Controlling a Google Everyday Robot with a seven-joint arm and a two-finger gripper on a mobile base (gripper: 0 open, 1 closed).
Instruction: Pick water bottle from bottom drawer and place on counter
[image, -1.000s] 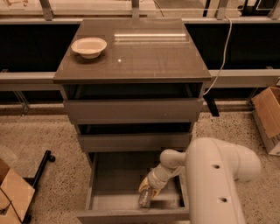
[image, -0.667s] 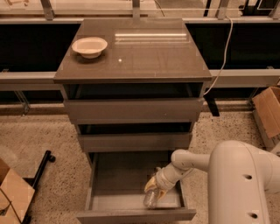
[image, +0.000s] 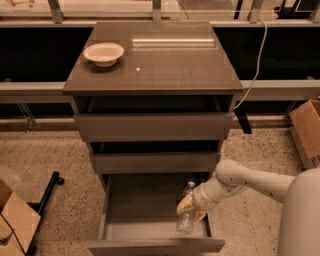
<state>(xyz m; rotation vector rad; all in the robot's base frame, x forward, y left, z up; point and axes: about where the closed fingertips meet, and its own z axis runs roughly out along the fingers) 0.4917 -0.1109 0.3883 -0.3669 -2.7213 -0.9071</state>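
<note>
The water bottle is a small clear bottle, standing almost upright over the right side of the open bottom drawer, its pale cap pointing up. My gripper reaches in from the right on a white arm and is shut around the bottle's middle, hiding its label. The bottle's base is above or on the drawer floor; I cannot tell which. The glossy grey-brown counter tops the cabinet, well above the gripper.
A white bowl sits at the counter's back left. The two upper drawers are slightly open above the gripper. Cardboard boxes stand at right and lower left. A white cable hangs right of the cabinet.
The bottle lay low in the drawer with the gripper already shut on it; now the gripper holds it nearly upright, cap up. The arm has shifted right and risen.
</note>
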